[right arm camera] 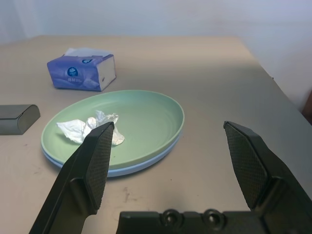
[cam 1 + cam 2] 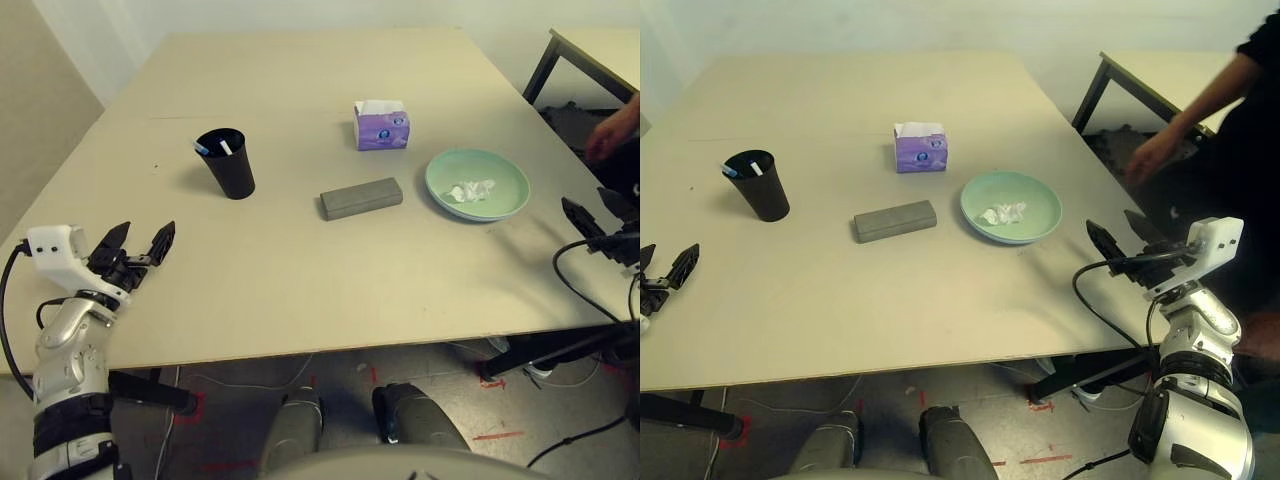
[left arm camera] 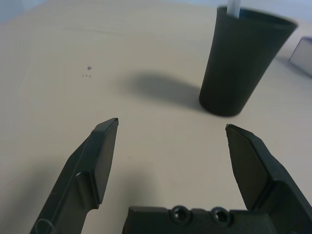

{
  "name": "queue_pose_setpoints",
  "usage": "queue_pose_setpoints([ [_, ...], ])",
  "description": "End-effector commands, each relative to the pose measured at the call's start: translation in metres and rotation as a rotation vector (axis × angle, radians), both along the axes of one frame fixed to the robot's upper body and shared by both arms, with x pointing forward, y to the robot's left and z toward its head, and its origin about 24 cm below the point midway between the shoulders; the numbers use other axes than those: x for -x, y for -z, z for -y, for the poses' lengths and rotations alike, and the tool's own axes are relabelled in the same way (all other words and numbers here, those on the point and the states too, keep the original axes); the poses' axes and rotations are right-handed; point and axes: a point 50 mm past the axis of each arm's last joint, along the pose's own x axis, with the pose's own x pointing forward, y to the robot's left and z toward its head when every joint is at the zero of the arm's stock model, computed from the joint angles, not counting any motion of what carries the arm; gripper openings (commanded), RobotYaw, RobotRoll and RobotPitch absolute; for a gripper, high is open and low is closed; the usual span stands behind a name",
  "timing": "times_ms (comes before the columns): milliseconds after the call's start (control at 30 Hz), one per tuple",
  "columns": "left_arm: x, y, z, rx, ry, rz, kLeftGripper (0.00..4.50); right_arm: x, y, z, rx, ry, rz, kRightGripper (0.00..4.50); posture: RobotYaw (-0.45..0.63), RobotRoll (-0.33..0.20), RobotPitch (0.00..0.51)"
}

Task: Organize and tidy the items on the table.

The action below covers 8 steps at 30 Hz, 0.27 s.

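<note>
Counter (image 2: 300, 290): black cup (image 2: 227, 162) holds two markers (image 2: 213, 148). Grey glasses case (image 2: 361, 197) closed, beside stacked green-on-blue plates (image 1: 146, 122); crumpled tissue (image 2: 470, 190) on top. Sunglasses possibly inside case. Left hand (image 2: 140, 245), right hand (image 2: 1118, 238) released, empty.

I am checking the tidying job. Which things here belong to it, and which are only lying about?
Belong to the job:
- black cup with two markers
- grey glasses case
- green plate stacked on a blue plate
- crumpled tissue

Only lying about:
- purple tissue box
- side table
</note>
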Motion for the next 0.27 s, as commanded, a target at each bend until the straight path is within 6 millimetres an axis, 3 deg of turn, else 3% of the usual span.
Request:
queue_pose_setpoints([
  [33, -0.0002, -0.0006, -0.0040, -0.022, 0.000, -0.026, 4.46, -0.0033, -0.0012, -0.0017, 0.015, 0.019, 0.007, 4.50, 0.01, 0.000, 0.119],
  [267, 0.0010, 0.0040, -0.0060, -0.145, 0.010, -0.108, 4.46, 0.0044, 0.0068, 0.0076, 0.032, 0.128, -0.015, 4.50, 0.00, 0.000, 0.114],
])
